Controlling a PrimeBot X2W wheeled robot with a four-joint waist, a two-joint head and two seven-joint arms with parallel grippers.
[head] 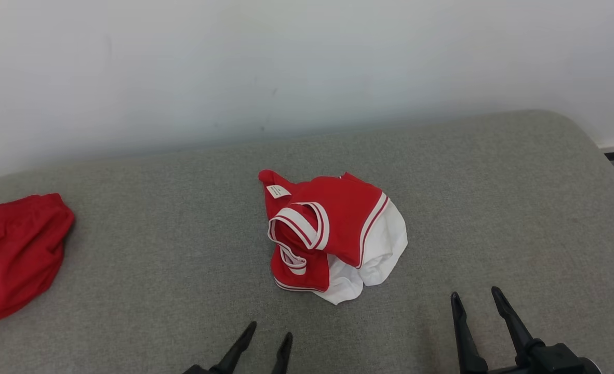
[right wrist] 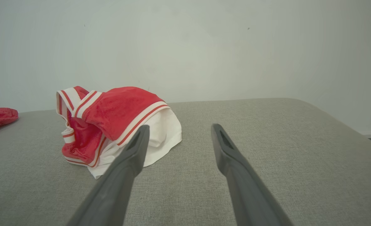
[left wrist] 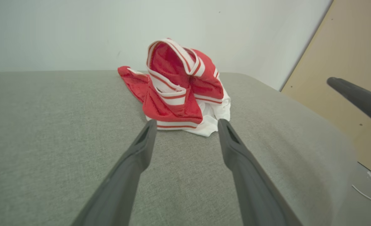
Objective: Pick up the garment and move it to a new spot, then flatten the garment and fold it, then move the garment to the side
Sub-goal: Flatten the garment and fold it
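The garment (head: 333,234) lies as a crumpled heap near the middle of the grey padded surface (head: 156,234), well apart from its edges. It is red with white bands, and a white part shows on the robot's right side and on the near side of the heap. The heap is rather compact, so its long axis is not very clear; in the head view it seems to run from the far left to the near right. One red corner with a small white label (head: 278,191) points toward the white wall (head: 286,67) and a little to the robot's left. A striped opening (head: 299,223) stands up from the heap and faces the robot's left.

The left gripper (head: 270,330) is just in front of the near edge of the heap, its fingers spread wide, with nothing between them. The right gripper (head: 475,292) is to the right of the garment, apart from it, also wide open and empty.

A second red cloth (head: 16,254) lies at the far left of the surface, well apart from the garment. In the left wrist view a wooden board (left wrist: 345,62) leans by the wall.
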